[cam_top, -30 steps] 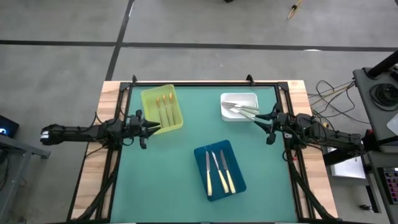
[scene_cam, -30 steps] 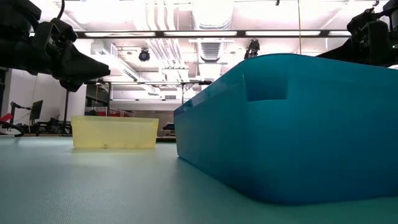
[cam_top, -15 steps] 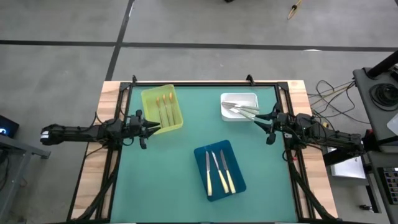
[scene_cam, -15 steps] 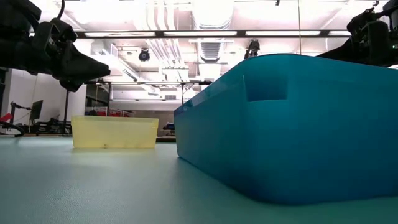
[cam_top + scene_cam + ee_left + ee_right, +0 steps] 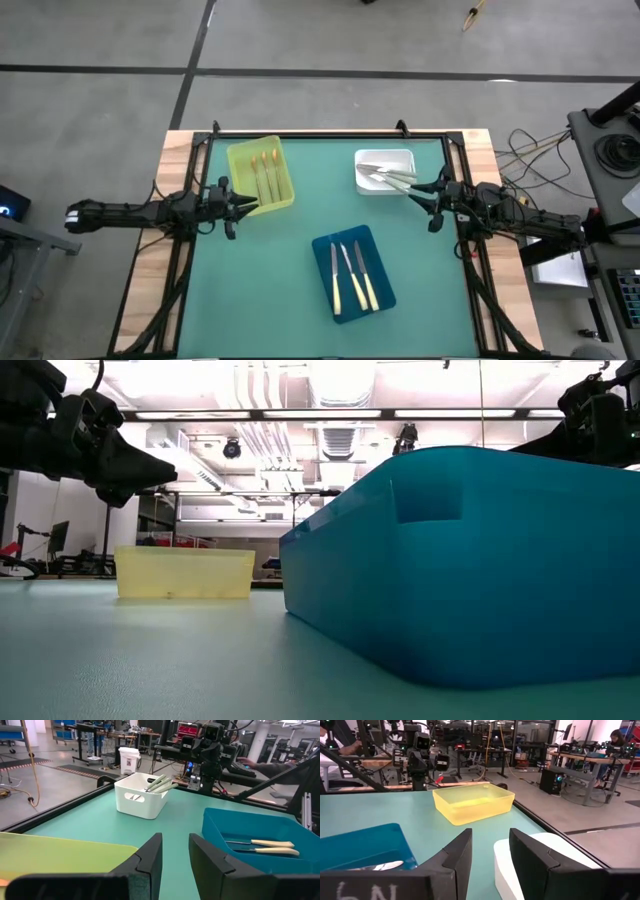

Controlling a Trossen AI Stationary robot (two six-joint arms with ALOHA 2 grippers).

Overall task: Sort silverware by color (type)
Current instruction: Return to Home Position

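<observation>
Left gripper (image 5: 248,207) hangs empty, fingers parted, just beside the yellow tray (image 5: 238,165), which holds 3 gold spoons (image 5: 265,172). Right gripper (image 5: 417,190), also parted and empty, sits at the white tray (image 5: 385,153) of silver-grey pieces (image 5: 388,178); their count is unclear. The blue tray (image 5: 322,250) holds 3 cream-handled knives (image 5: 352,275). In the low view its wall hides them.

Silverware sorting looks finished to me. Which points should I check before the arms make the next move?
1. Gold spoons in yellow bin: ok.
2. Cream-handled knives in blue bin: ok.
3. Silver pieces in white bin: ok.
4. No loose piece on green mat: ok.
5. Left gripper open, empty, beside the yellow bin: ok.
6. Right gripper open, empty, beside the white bin: ok.
</observation>
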